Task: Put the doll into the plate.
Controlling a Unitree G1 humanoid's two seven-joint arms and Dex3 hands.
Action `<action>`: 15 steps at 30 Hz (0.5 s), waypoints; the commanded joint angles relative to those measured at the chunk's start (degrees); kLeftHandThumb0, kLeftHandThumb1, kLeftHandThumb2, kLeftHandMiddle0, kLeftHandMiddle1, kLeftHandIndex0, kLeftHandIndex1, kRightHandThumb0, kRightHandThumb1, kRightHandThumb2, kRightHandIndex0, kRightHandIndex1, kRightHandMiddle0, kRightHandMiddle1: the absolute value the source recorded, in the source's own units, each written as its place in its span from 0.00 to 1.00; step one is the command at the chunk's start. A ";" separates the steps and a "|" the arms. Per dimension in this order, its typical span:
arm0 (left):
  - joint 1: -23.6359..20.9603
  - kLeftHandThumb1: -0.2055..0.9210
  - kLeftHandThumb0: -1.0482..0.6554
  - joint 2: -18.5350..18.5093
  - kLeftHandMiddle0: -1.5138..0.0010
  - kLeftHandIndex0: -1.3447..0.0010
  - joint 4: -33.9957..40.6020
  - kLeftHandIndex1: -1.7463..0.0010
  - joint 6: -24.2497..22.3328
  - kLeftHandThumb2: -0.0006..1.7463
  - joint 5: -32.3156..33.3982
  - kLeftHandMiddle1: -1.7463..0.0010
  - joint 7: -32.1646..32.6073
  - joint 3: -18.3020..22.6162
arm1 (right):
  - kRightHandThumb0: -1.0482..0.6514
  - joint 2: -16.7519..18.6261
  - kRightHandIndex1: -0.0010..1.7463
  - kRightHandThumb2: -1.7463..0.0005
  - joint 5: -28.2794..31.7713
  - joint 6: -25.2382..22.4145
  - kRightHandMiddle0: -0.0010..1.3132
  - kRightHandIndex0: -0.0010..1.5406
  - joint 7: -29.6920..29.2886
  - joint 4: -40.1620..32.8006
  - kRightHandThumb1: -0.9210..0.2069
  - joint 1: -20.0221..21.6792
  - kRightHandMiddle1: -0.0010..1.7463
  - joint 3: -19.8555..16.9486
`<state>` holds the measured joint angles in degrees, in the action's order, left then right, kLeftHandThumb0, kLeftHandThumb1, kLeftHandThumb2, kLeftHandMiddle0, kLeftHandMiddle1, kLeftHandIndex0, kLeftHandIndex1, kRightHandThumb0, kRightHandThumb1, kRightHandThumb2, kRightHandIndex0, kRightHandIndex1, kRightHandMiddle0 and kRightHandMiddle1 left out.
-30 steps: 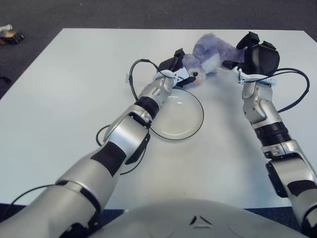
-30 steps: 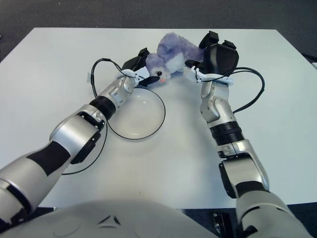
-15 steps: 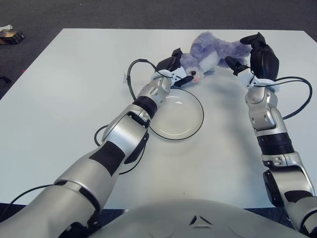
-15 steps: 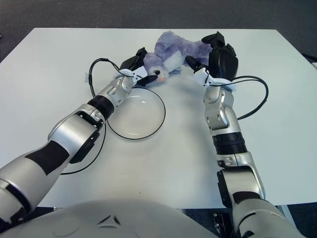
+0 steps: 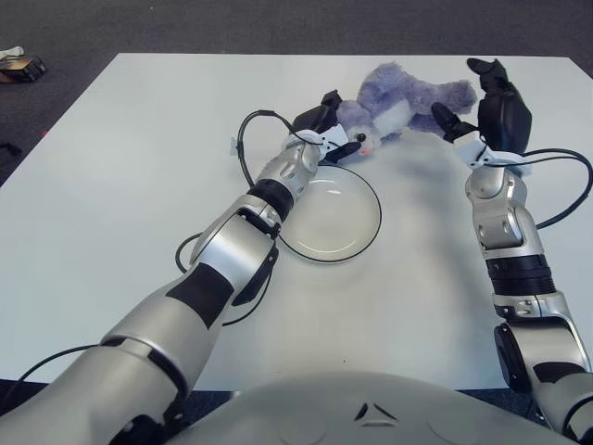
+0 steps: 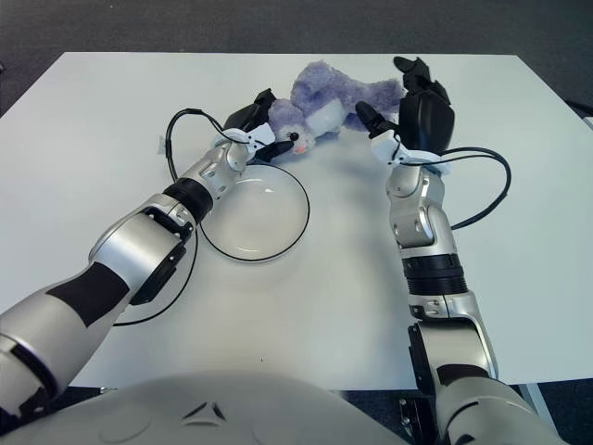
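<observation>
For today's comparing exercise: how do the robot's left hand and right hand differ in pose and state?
The left hand is at the doll's head, fingers touching it just beyond the plate; the right hand is off the doll's other end with fingers spread, holding nothing. Both are black and reach over the white table.

Left robot hand (image 5: pixel 326 133) curled closed, arm outstretched; right robot hand (image 5: pixel 484 109) raised, fingers spread.

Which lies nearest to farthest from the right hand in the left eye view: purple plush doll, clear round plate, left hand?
From the right hand:
1. Purple plush doll, just to its left.
2. Left hand, at the doll's far end.
3. Clear round plate, nearer the robot, left.
</observation>
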<state>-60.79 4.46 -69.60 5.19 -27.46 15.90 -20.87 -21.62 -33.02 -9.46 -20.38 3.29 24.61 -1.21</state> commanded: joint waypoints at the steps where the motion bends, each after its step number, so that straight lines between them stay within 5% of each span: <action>1: -0.71 0.62 0.86 -0.48 0.64 0.62 -0.77 0.00 -0.21 0.57 0.01 0.07 -0.57 0.20 | 0.15 0.30 0.00 0.58 0.35 0.47 0.15 0.21 -0.33 -0.06 0.00 -0.27 0.19 -0.50; 5: -0.44 0.61 0.86 -1.01 0.66 0.63 -1.02 0.00 1.01 0.59 1.33 0.04 -1.36 1.49 | 0.14 3.05 0.00 0.54 7.02 -3.36 0.15 0.21 -0.99 0.58 0.00 0.55 0.18 -7.40; 15: -0.53 0.61 0.86 -1.17 0.67 0.64 -1.15 0.00 1.35 0.61 2.09 0.02 -2.09 2.14 | 0.14 3.64 0.00 0.52 11.13 0.51 0.15 0.21 -1.91 2.46 0.00 0.35 0.17 -9.48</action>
<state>-60.81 3.52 -70.13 6.43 -25.42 14.22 -18.96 -18.27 -22.90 -10.32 -21.77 5.38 24.87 -10.11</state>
